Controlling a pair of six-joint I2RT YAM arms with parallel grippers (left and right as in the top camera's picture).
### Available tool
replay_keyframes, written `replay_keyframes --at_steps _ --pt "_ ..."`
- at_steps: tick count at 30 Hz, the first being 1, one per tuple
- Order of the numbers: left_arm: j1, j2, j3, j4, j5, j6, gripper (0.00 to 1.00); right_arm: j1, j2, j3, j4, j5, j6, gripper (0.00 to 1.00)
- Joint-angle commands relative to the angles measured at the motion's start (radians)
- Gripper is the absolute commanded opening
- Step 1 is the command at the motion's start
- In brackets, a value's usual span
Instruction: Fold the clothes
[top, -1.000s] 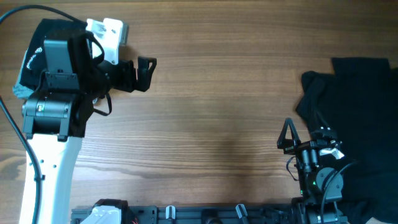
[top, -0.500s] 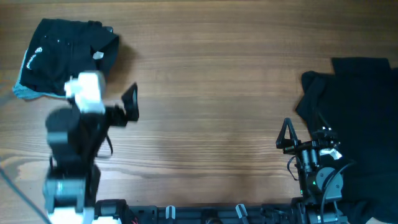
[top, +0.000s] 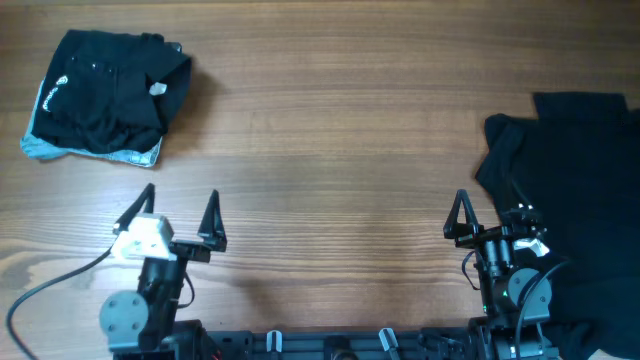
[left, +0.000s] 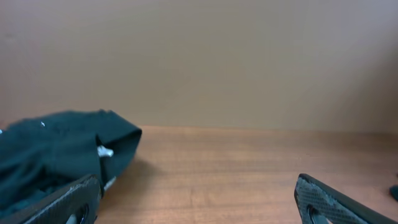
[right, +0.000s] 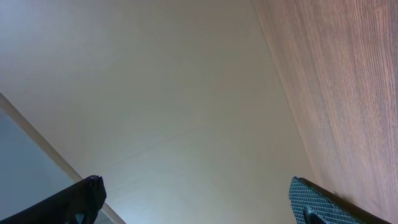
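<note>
Brown wood-grain table (top: 340, 150), bare in the middle; plain beige wall (left: 205, 56) behind far edge w/ soft, even light.

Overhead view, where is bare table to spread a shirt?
The wide middle of the wooden table is bare, between the folded black clothes stack and the loose black cloth pile. Crowded: those two ends, plus the near edge by the left gripper and right gripper.

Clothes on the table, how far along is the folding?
Done: a folded black cloth bundle lies at the far left, with a light grey-blue piece showing beneath it. In hand: nothing; the left gripper and right gripper stand open and empty near the front edge. Left: the loose black cloth garment pile at the right looks unfolded.
</note>
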Motion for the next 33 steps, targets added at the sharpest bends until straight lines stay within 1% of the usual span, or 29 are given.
replay_keyframes --at_steps 1,4,33 --pt "0.003 -0.01 -0.124 0.053 0.012 -0.024 1.0 -0.005 -0.005 0.0 0.001 -0.005 0.014 1.0" --pt "0.001 -0.01 -0.229 0.121 0.011 -0.05 1.0 -0.005 -0.005 0.0 0.001 -0.005 0.014 1.0" --pt "-0.008 -0.01 -0.228 0.127 0.009 -0.046 1.0 -0.005 -0.005 0.0 0.001 -0.005 0.014 1.0"
